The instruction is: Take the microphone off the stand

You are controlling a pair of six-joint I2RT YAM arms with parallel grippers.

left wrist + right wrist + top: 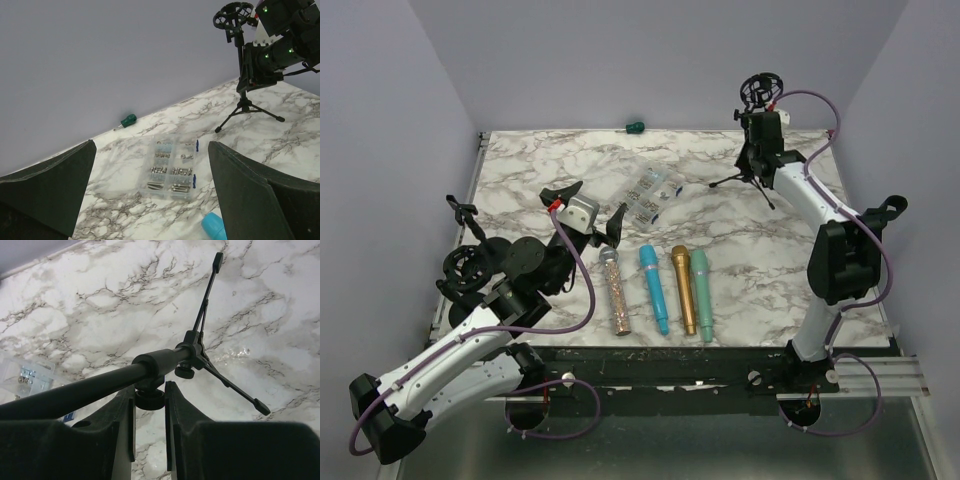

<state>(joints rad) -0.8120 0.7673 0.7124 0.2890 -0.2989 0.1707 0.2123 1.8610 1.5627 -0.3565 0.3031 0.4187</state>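
at far right, right gripper (150,391) clasping stand (156,362)

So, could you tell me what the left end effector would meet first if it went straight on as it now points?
The left end effector would likely meet the grey wall behind the marble table; depth is hard to judge.

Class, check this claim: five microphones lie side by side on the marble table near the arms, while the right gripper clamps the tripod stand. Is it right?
No. The top view shows four, not five: glitter mic, blue mic, gold mic, teal mic. The right gripper does clamp the tripod stand.
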